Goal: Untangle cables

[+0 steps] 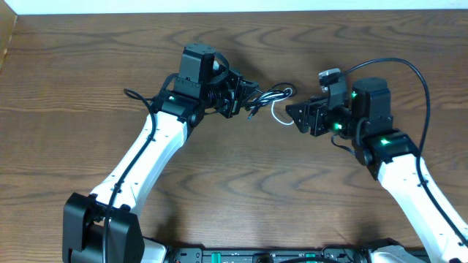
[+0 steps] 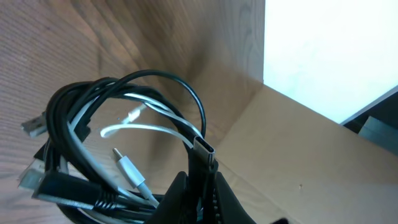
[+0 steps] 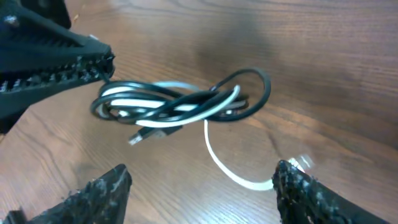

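The black cable and the white cable hang coiled together in one small bundle above the middle of the table. My left gripper is shut on the bundle's left end. In the left wrist view its jaws pinch a strand of the black cable, with white cable loops behind. My right gripper stands open just right of the bundle. In the right wrist view its fingers straddle bare wood, and the white cable's loose tail curves toward the right finger.
The table is brown wood. A cardboard box edge shows at the far left corner. A thicker black arm cable arcs above my right arm.
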{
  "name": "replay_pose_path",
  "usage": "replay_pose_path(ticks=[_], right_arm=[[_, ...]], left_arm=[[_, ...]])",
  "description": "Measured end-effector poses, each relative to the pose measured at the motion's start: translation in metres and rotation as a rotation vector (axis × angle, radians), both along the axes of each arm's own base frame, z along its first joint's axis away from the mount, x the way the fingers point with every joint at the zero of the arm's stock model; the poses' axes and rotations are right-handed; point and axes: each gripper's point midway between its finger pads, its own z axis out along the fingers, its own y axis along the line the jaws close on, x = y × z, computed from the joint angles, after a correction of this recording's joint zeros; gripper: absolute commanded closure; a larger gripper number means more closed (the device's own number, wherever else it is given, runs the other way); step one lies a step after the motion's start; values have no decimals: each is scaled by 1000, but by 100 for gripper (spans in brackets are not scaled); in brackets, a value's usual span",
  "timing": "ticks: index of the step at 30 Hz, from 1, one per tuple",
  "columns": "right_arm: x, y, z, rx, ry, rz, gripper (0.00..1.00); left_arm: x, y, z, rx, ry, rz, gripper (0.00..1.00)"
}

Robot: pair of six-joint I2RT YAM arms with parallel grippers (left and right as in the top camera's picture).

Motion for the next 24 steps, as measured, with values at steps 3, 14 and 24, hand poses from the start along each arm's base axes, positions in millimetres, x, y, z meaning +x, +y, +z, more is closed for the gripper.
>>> replay_pose_path(ticks=[3, 14, 24], right_arm=[[1, 7, -5, 28, 41, -17, 38], [-2, 26, -4, 169, 192, -132, 45], [11, 29, 13, 268, 184, -202, 44]], left_arm=[[1, 1, -1, 39, -54, -29, 92], [12, 14, -10, 204, -178, -25, 92], [11, 10, -12, 231, -195, -31, 92]])
